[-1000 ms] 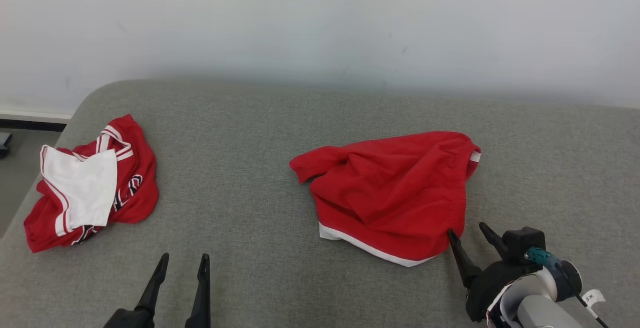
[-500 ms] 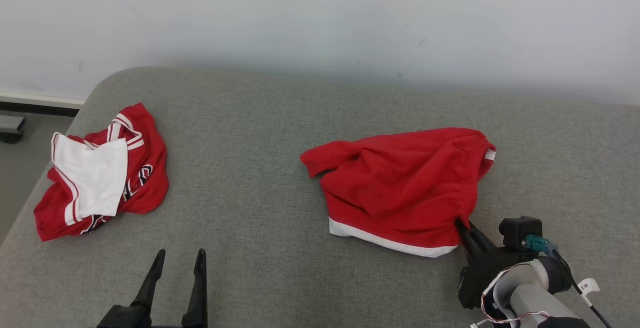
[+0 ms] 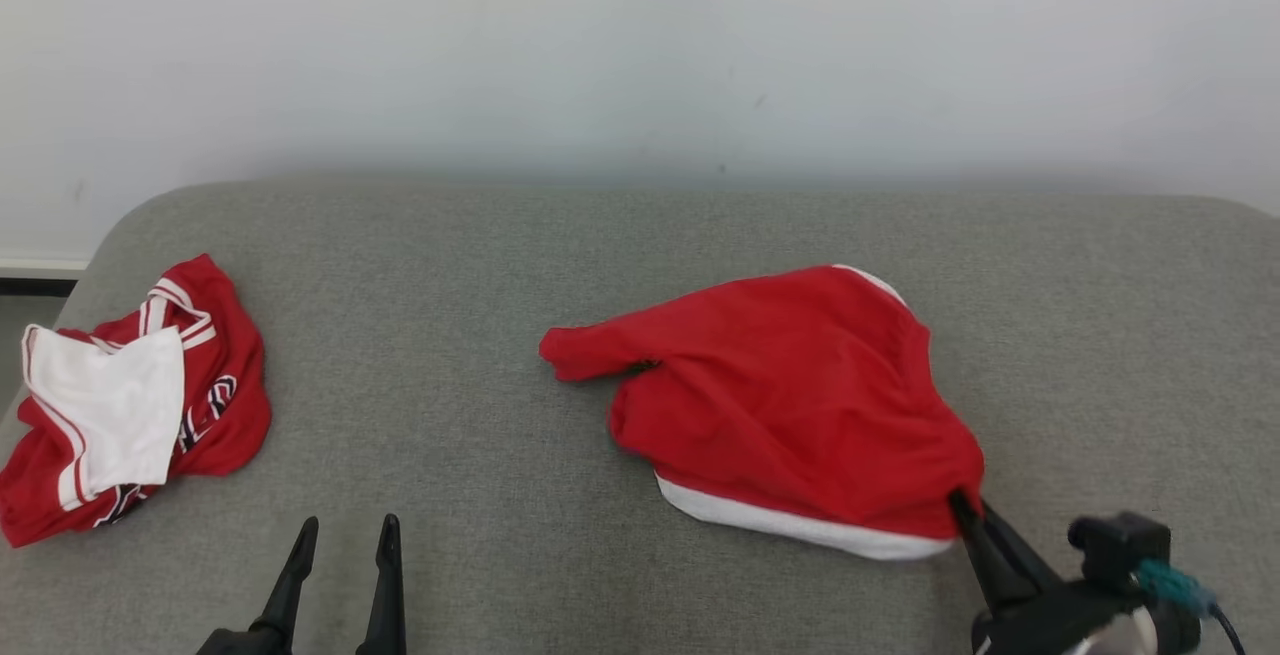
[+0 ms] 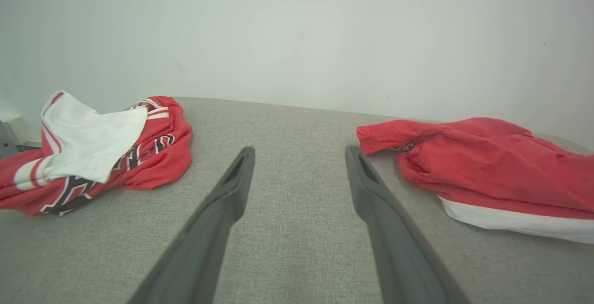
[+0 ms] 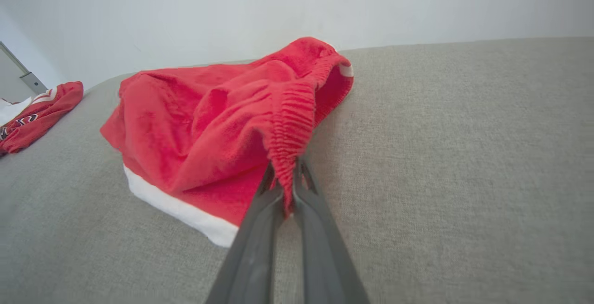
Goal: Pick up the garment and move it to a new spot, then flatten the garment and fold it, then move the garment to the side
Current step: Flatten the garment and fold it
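Right end effector (image 3: pixel 966 509) sits low, fingers angled forward-left, pinched on the waistband of the red shorts (image 3: pixel 790 405). The shorts trail ahead-left of it on the grey pad (image 3: pixel 480 265). Left end effector (image 3: pixel 345 535) is wide and empty, fingers pointing forward.

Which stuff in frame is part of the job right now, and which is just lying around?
In the job:
- red shorts, pinched at the elastic waistband
- right gripper, shut on the shorts
- grey cushion they lie on

Lying about:
- red and white jersey, crumpled at the far left
- left gripper, open, holding nothing
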